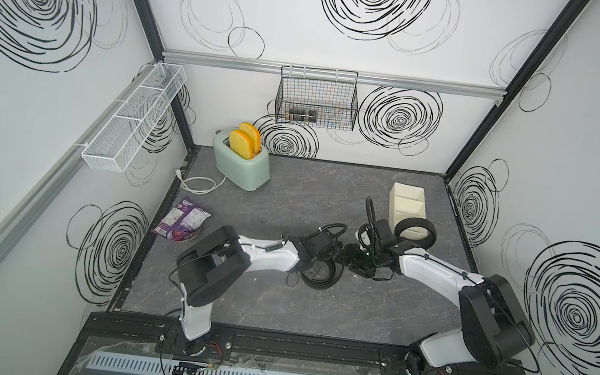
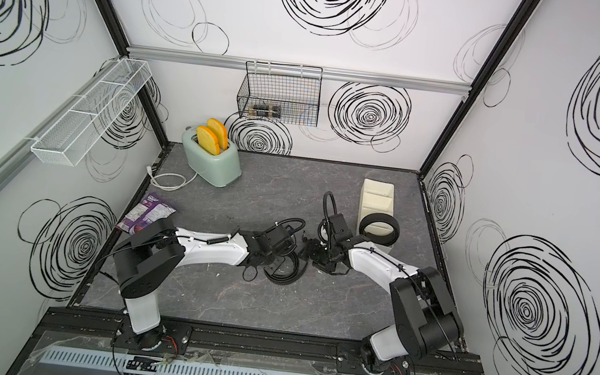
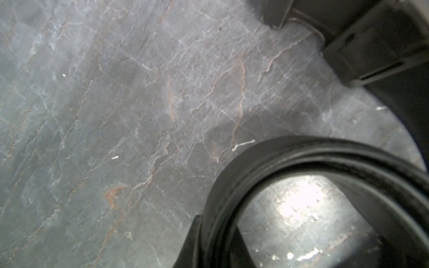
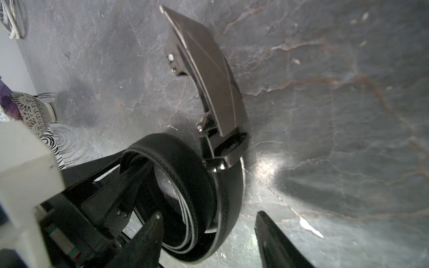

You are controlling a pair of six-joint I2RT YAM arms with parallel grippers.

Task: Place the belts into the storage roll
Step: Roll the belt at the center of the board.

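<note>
One belt (image 4: pixel 185 185) lies coiled on the grey table at mid-table, also seen in both top views (image 1: pixel 320 280) (image 2: pixel 282 272). Its metal buckle (image 4: pixel 209 81) sticks out of the coil. My left gripper (image 3: pixel 218 246) is shut on the coil's strap (image 3: pixel 301 150). My right gripper (image 4: pixel 209 218) is open, and the coil's rim sits between its fingertips (image 4: pixel 155 222). In a top view the right gripper (image 1: pixel 348 260) faces the left gripper (image 1: pixel 317 270). A second coiled belt (image 1: pixel 415 232) stands on edge at the near end of the cream storage roll (image 1: pixel 408 199).
A mint toaster (image 1: pixel 241 162) with two toast slices stands at the back left, with its white cord (image 1: pixel 197 183) beside it. A purple snack bag (image 1: pixel 181 220) lies at the left edge. A black wire basket (image 1: pixel 317 101) and a white mesh shelf (image 1: pixel 135 117) hang on the walls.
</note>
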